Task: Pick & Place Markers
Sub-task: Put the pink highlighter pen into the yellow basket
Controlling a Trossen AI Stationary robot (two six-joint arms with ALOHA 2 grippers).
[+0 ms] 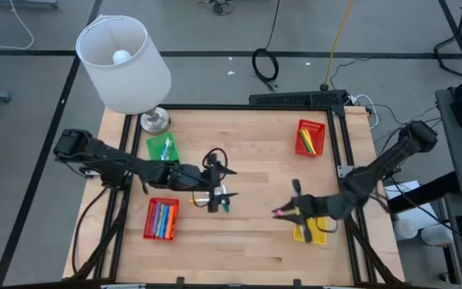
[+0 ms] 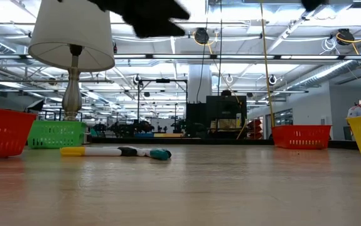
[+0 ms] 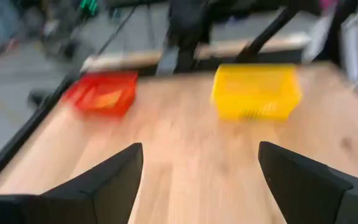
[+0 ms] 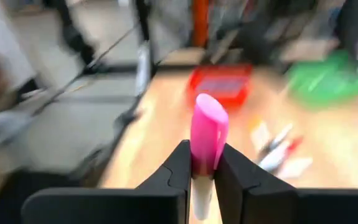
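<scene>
The near strip of the wooden table (image 1: pixel 239 249) lies bare from side to side, and the widest open stretch of wood runs up the middle toward the far edge, framed by a black rail; the red basket with coloured markers (image 1: pixel 161 218) sits near the front on the left, and the yellow basket (image 1: pixel 311 232) near the front on the right, close to that side's rail. The right gripper (image 1: pixel 283 212) reaches in high from the right edge, just left of the yellow basket, its fingers (image 4: pixel 177 169) pressed together on a pink marker (image 4: pixel 208 134) whose capped end sticks out past the tips. The left arm stretches from the left edge toward the table's middle, and the left gripper (image 1: pixel 216 183) hangs above the wood with its fingers (image 3: pixel 113 177) spread wide apart and nothing between them; just beside it a few loose markers (image 1: pixel 218 200) lie flat on the table, one with a yellow end, a white barrel and a teal cap showing in the low view. Farther back a green basket with markers (image 1: pixel 162 148) stands by the lamp (image 1: pixel 124 66) at the left rear corner, and a second red basket (image 1: pixel 311 137) holds markers near the right rear corner. No writing can be read anywhere
</scene>
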